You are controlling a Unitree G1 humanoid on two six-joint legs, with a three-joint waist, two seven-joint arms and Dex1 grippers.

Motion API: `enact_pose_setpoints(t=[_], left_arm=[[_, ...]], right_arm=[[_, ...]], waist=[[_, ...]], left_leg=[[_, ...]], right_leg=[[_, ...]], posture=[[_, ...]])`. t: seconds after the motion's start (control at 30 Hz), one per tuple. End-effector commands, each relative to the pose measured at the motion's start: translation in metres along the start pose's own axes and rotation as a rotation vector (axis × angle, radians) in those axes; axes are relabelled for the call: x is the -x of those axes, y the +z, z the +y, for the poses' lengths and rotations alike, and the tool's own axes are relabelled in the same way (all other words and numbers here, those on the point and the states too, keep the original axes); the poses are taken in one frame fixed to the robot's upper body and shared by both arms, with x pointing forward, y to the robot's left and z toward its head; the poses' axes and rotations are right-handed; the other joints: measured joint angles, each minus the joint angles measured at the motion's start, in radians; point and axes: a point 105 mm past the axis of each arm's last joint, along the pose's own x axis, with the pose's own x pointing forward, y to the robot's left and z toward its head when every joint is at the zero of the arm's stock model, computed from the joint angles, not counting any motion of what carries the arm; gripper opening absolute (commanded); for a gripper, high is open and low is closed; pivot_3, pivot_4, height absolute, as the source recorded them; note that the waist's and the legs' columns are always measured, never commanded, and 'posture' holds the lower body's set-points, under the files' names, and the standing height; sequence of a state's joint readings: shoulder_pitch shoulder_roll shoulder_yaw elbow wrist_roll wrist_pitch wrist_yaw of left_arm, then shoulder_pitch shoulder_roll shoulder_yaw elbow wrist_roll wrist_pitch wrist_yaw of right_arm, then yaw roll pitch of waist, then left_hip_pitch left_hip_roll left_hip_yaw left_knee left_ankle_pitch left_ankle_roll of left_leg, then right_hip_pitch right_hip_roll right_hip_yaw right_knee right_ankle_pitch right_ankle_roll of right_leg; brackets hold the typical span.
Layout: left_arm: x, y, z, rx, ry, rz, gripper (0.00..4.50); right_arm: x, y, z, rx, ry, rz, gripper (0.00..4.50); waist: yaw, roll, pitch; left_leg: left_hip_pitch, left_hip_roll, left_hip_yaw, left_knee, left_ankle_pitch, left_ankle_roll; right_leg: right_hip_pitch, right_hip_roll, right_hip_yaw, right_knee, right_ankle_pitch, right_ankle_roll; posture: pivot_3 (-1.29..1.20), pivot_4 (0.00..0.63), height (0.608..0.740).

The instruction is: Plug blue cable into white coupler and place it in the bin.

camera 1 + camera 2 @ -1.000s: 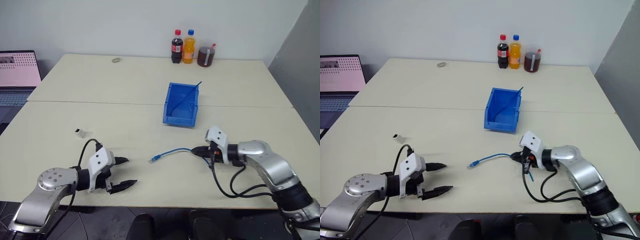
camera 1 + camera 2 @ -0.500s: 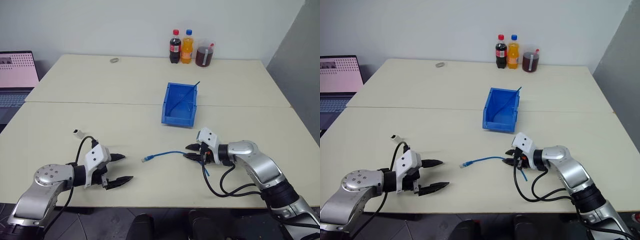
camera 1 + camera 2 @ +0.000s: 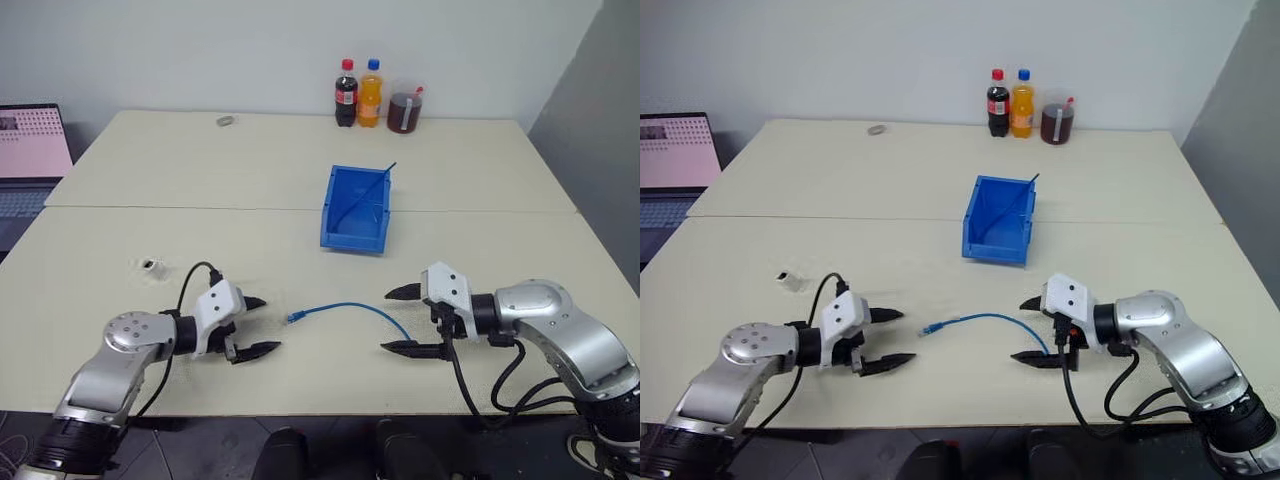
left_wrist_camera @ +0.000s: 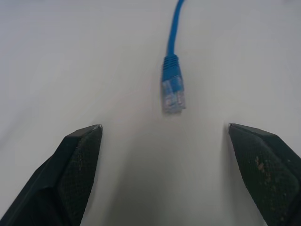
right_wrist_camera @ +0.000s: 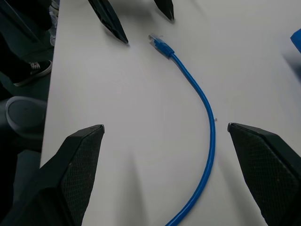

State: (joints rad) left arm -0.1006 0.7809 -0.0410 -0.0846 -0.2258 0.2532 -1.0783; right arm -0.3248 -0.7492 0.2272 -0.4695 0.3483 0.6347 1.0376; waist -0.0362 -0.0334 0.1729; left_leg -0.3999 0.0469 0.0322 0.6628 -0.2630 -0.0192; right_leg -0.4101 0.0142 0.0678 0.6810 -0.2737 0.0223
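- Table [image 3: 250,190]: broad, pale cream, matte and flat, with a seam across the middle; the cable and coupler lie on the half nearer the arms.
- Bin [image 3: 357,208]: bright blue hard plastic, rectangular and open-topped with a lower sloped front; it stands well beyond both sets of fingers and looks empty apart from a thin dark strand leaning in it.
- Right gripper [image 3: 403,320]: two black tapered fingers spread wide, grasping nothing; the far end of the cable runs between them.
- Left gripper [image 3: 258,326]: black, textured fingers also spread wide and empty, the cable's plug lying just ahead of the tips and centred on the gap.
- Blue cable [image 3: 345,307]: thin, smooth, flexible, lying loose on the table in a shallow arc between the two grippers, ending in a small clear plug with a blue boot.
- White coupler [image 3: 151,265]: tiny pale boxy block, well off to the outer side of the left fingers, untouched.
- Step in hand, as I judge it: picking up, with nothing plugged yet. Next likely calls for the left fingers to close on the plug end, then a precise line-up with the coupler's socket.
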Motion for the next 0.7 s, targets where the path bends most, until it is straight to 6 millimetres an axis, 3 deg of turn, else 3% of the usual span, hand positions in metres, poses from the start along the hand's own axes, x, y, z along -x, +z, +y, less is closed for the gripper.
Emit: enact_pose_setpoints(t=[0.03, 0.13, 0.23, 0.4, 0.7], left_arm=[[-0.008, 0.003, -0.002, -0.049, -0.016, 0.029, 4.5], [-0.017, 0.002, -0.003, -0.048, -0.021, 0.05, 4.5], [-0.024, 0.001, -0.004, -0.05, -0.028, 0.06, 4.03], [-0.033, -0.002, -0.009, -0.031, -0.056, 0.089, 2.92], [-0.032, -0.011, -0.009, 0.053, -0.042, 0.118, 0.96]], right_arm=[[0.001, 0.012, 0.004, 0.048, -0.019, -0.023, 4.49], [-0.001, 0.015, 0.005, 0.049, -0.032, -0.031, 4.49], [-0.001, 0.015, 0.006, 0.049, -0.041, -0.029, 4.5], [0.0, 0.016, 0.005, 0.043, -0.059, -0.031, 4.5], [0.004, 0.019, 0.006, 0.012, -0.075, -0.054, 4.5]], waist=[[0.004, 0.0, 0.0], [0.006, 0.0, 0.0], [0.011, 0.0, 0.0], [0.013, 0.001, -0.001], [0.012, 0.003, -0.003]], left_leg=[[0.0, 0.0, 0.0, 0.0, 0.0, 0.0], [0.0, -0.001, -0.001, 0.0, 0.0, 0.0], [0.0, -0.002, -0.001, 0.001, 0.0, 0.0], [0.002, -0.002, -0.001, 0.002, 0.0, 0.0], [0.004, -0.002, -0.001, 0.002, 0.0, 0.0]], right_leg=[[0.0, 0.0, 0.0, 0.0, 0.0, 0.0], [0.001, 0.0, -0.001, 0.0, 0.0, 0.001], [0.002, 0.0, -0.001, 0.0, 0.0, 0.001], [0.003, 0.0, -0.001, 0.0, 0.0, 0.002], [0.005, 0.0, -0.001, 0.0, 0.0, 0.003]], posture=[[0.0, 0.15, 0.74], [0.0, 0.15, 0.74], [0.0, 0.15, 0.74], [0.0, 0.15, 0.74], [0.0, 0.15, 0.74]])
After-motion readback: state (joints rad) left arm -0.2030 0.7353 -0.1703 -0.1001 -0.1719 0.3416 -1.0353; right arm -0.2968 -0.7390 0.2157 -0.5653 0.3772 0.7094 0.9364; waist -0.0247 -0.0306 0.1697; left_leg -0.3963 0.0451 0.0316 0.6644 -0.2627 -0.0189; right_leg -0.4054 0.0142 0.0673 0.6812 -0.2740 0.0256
